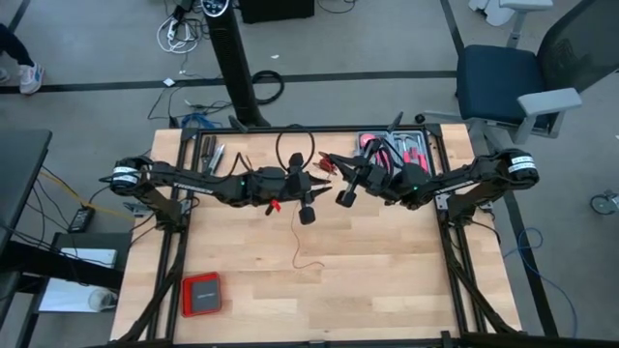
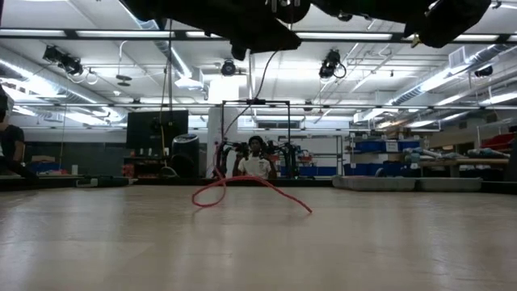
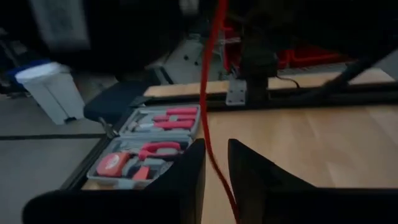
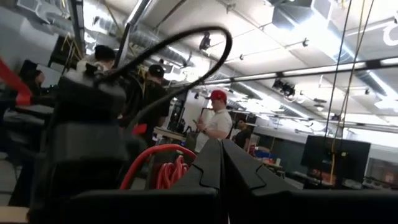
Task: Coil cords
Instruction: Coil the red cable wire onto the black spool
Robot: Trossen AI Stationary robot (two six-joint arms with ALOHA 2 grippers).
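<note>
Hanging above the table's middle, the left gripper (image 3: 216, 177) has its jaws slightly apart with the red cord (image 3: 208, 106) running between them; the cord trails down onto the table (image 1: 387, 280); the right gripper (image 4: 221, 177), just right of it, has its jaws together beside red coils.

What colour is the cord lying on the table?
Red. The cord shows best in the low view.

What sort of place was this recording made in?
Probably a robotics lab or workshop in a large industrial hall. A pale wooden workbench carries a grey tool tray with red-handled tools, exposed ceiling ducts and strip lights run overhead, and shelving with blue bins lines the far wall.
</note>
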